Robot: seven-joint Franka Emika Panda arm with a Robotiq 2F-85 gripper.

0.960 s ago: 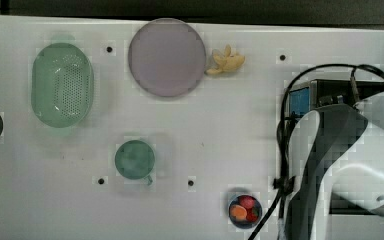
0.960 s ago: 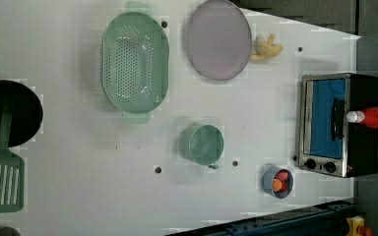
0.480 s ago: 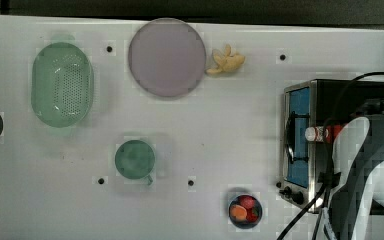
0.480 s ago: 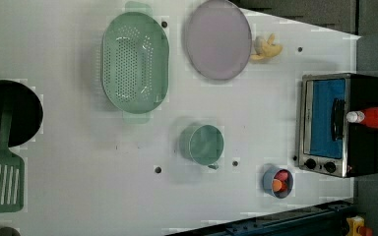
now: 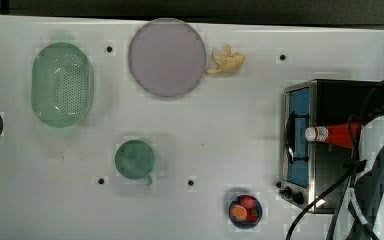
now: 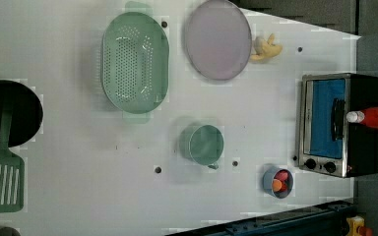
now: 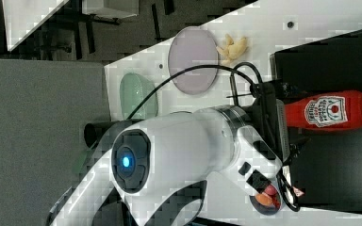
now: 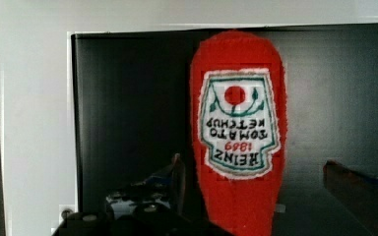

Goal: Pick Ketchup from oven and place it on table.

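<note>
The red Ketchup [image 5: 332, 134] bottle lies on its side on the flat black top of the oven [image 5: 330, 100], with its white cap over the blue glass door side. In the wrist view the Ketchup [image 8: 238, 123] shows its white label. My gripper [image 8: 252, 162] is open around the bottle's lower end, one dark finger [image 8: 177, 172] close beside it and the other finger [image 8: 354, 179] well apart. My white arm [image 5: 380, 145] hangs at the top view's right edge over the oven's back. The white table [image 5: 230, 150] carries everything.
On the table stand a green colander [image 5: 61, 84], a purple plate [image 5: 166, 57], a yellow toy [image 5: 226, 61], a green cup [image 5: 135, 159] and a small bowl of fruit [image 5: 245, 210]. A black pan [image 6: 10, 113] and a green spatula [image 6: 0, 182] lie further off. Black cables [image 5: 325, 200] trail past the oven.
In the top view my arm has drawn back toward the right edge, uncovering the oven and the Ketchup on it. The bottle and the other things have not moved.
</note>
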